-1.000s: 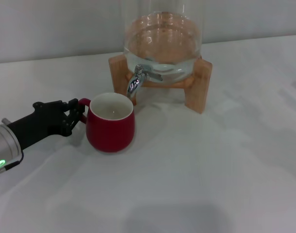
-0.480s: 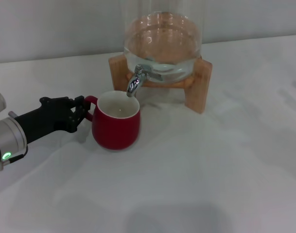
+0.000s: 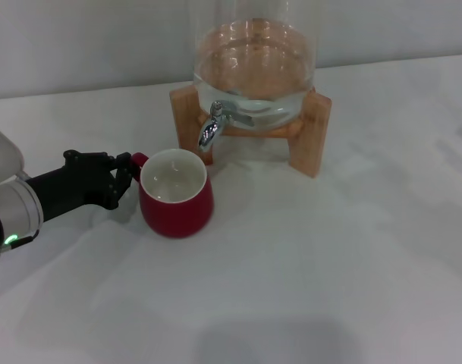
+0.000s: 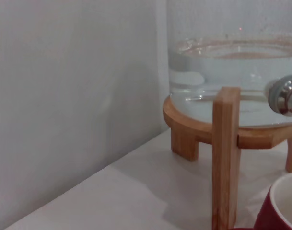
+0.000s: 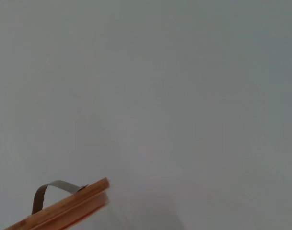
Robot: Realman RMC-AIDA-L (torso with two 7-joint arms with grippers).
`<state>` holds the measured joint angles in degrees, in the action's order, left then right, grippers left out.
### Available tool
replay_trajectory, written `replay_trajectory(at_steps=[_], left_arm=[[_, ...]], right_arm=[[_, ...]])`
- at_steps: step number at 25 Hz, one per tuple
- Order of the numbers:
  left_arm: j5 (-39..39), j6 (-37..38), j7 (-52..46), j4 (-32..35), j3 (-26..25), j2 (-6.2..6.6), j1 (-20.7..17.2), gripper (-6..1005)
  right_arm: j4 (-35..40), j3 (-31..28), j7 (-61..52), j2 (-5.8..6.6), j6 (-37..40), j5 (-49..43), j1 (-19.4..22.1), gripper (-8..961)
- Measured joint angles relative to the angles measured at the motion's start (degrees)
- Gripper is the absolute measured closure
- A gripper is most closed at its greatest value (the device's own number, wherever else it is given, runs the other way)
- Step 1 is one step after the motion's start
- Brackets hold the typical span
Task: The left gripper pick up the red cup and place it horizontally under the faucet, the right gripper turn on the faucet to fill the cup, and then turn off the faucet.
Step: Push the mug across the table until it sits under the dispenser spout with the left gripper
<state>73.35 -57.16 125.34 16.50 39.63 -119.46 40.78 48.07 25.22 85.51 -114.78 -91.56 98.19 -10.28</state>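
The red cup (image 3: 175, 203) stands on the white table, its white inside facing up, just in front and to the left of the faucet (image 3: 210, 130). The spout tip hangs just beyond the cup's far right rim. My left gripper (image 3: 127, 176) comes in from the left and is shut on the cup's small handle. The faucet is fitted to the clear glass dispenser (image 3: 253, 68), which holds water. In the left wrist view the cup's rim (image 4: 282, 206) shows at a corner, with the faucet (image 4: 286, 94) above it. The right gripper is out of view.
The dispenser rests on a light wooden stand (image 3: 314, 140), whose leg (image 4: 226, 158) shows close in the left wrist view. A wall runs behind the table. The right wrist view shows only the wall and a wooden lid with a metal handle (image 5: 64, 203).
My left gripper carried the cup back and right toward the faucet, then shifted it slightly left. The cup now looks tipped a little toward the camera.
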Motion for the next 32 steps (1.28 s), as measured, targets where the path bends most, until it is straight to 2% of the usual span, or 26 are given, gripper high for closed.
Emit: replay_trajectory(at_steps=[32], left_arm=[[0.7, 0.5, 0.3, 0.6, 1.0, -0.08, 2.1, 891]], right_arm=[[-1.8, 0.0, 1.1, 0.0, 0.5, 0.2, -0.4, 295]])
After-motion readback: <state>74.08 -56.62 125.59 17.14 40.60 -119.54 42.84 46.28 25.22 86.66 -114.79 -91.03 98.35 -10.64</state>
